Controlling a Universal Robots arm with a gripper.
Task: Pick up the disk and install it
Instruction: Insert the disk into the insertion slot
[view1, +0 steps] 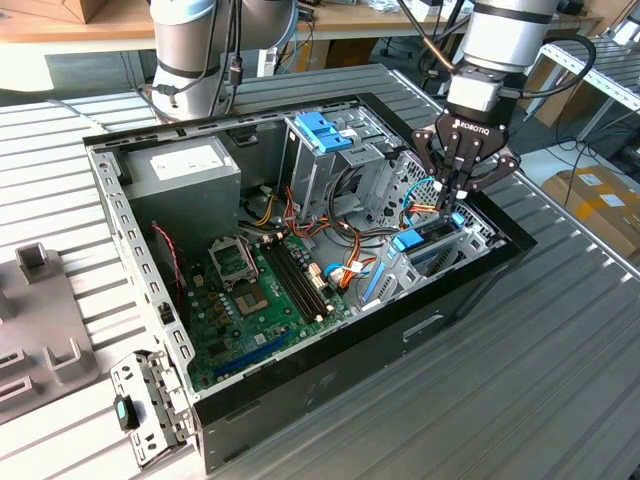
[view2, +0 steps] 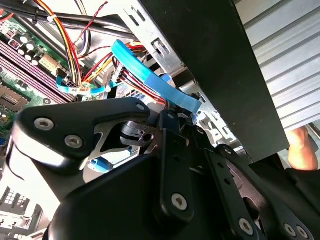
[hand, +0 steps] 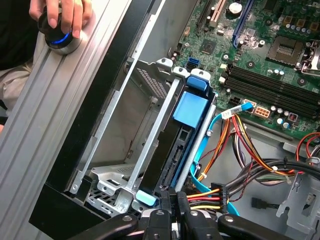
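Disk (hand: 175, 150) seated in drive bay (hand: 150, 107)

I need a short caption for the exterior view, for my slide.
Robot hand lowered over the disk at the drive bay of an open computer case.

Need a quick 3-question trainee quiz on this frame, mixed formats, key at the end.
1. True or false: the gripper hangs over the end of the computer case on the exterior view's right.
2. Multiple choice: the disk with its blue rails sits A) on the grey table outside the case, B) in the metal drive bay beside the case wall, C) on top of the power supply.
3. Fill in: in the first wrist view, a person's hand rests on a round ____ with a blue ring.

Key: 1 true; 2 B; 3 knob
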